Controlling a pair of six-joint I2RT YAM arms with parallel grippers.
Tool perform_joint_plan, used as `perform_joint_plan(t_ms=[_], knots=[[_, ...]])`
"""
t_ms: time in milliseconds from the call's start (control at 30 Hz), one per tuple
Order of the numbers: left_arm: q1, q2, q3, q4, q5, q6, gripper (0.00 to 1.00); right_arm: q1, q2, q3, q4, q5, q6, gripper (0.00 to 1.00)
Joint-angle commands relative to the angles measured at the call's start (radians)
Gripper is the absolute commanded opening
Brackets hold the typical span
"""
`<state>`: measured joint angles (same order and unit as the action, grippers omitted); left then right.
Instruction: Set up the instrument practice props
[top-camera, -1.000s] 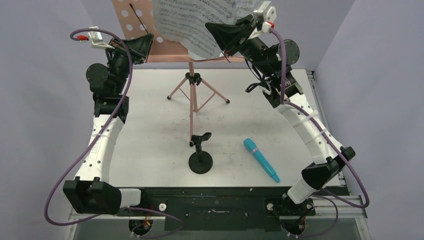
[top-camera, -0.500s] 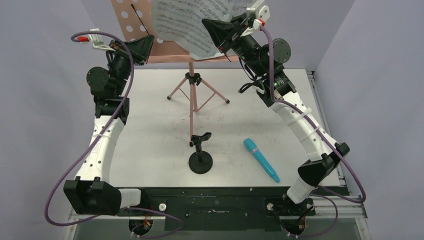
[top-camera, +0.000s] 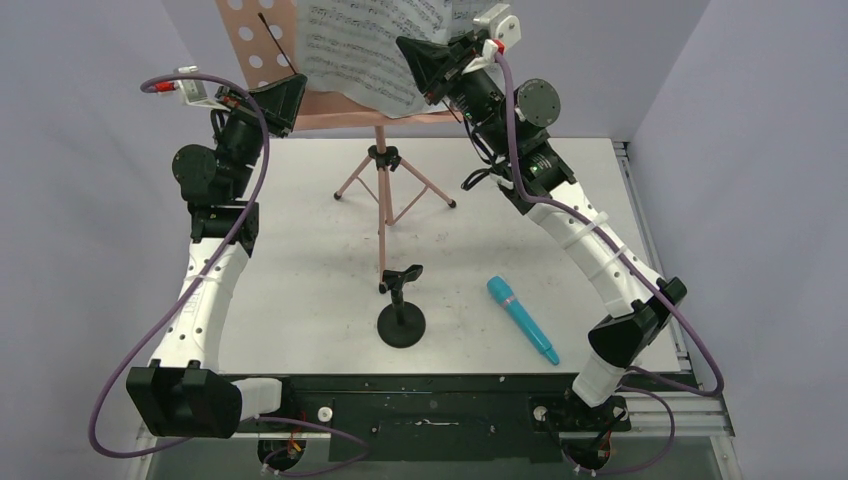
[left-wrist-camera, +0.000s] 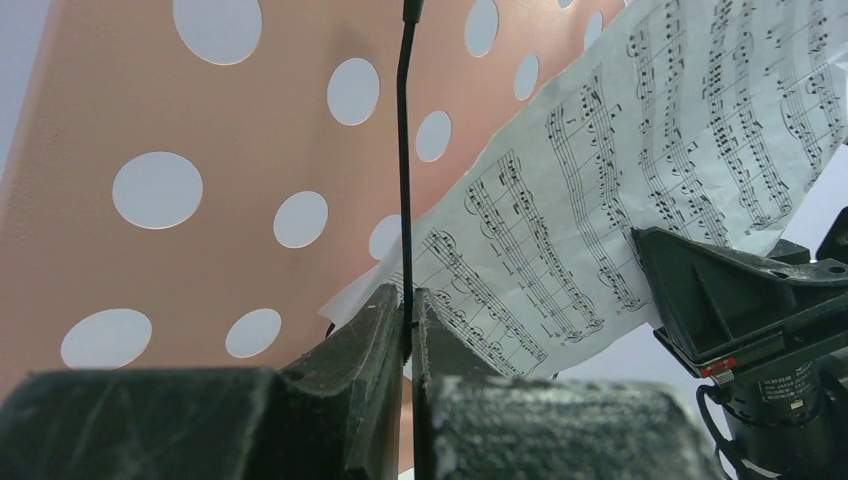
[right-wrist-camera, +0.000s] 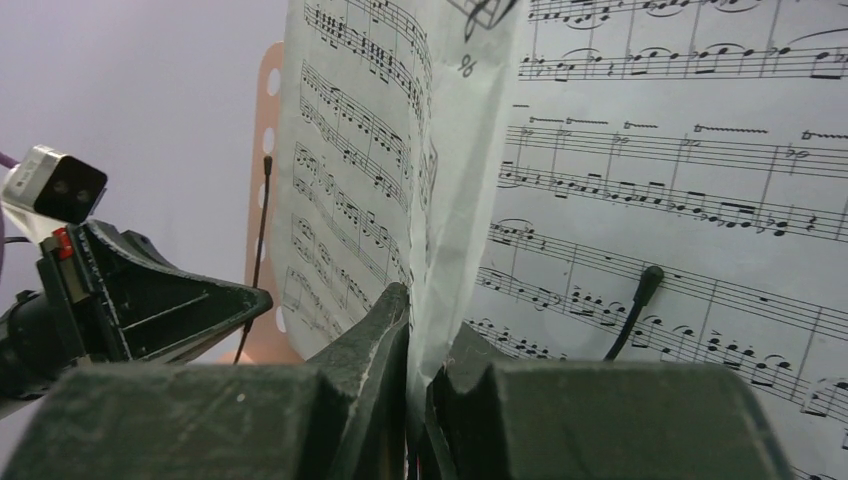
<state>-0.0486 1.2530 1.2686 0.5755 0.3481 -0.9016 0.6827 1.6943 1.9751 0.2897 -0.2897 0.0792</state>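
The pink perforated music stand (top-camera: 258, 38) rises on its tripod at the back of the table. My left gripper (top-camera: 291, 96) is shut on the stand's thin black page-holder wire (left-wrist-camera: 404, 150), its tips (left-wrist-camera: 408, 297) pinching the wire between them. My right gripper (top-camera: 416, 60) is shut on a white sheet-music page (top-camera: 360, 45) held in front of the desk; in the right wrist view its tips (right-wrist-camera: 425, 310) clamp the page's folded edge (right-wrist-camera: 455, 200). A second black holder wire (right-wrist-camera: 630, 315) lies over the page. The teal microphone (top-camera: 521, 318) lies near right. The black mic stand (top-camera: 401, 318) stands upright at near centre.
The stand's tripod legs (top-camera: 385, 195) spread over the table's middle back. Grey walls close in on the back and sides. The black base rail (top-camera: 430, 400) runs along the near edge.
My right gripper has carried the sheet-music page leftward and slightly up across the stand's desk. The left gripper stays clamped on the wire, shifted only slightly.
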Motion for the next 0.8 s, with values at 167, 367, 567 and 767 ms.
perform_joint_plan(t_ms=[167,367,567,767], knots=[[0.006,-0.041,0.004,0.118,0.041,0.042,0.00,0.012,0.015,0.077,0.071,0.087,-0.019,0.05],[0.004,-0.043,0.003,0.118,0.069,0.079,0.00,0.025,0.066,0.149,0.050,0.057,-0.009,0.05],[0.004,-0.047,0.007,0.115,0.085,0.107,0.00,0.045,0.101,0.207,0.015,0.055,-0.048,0.05],[0.002,-0.047,0.012,0.103,0.100,0.126,0.00,0.071,0.134,0.241,0.006,0.055,-0.071,0.05]])
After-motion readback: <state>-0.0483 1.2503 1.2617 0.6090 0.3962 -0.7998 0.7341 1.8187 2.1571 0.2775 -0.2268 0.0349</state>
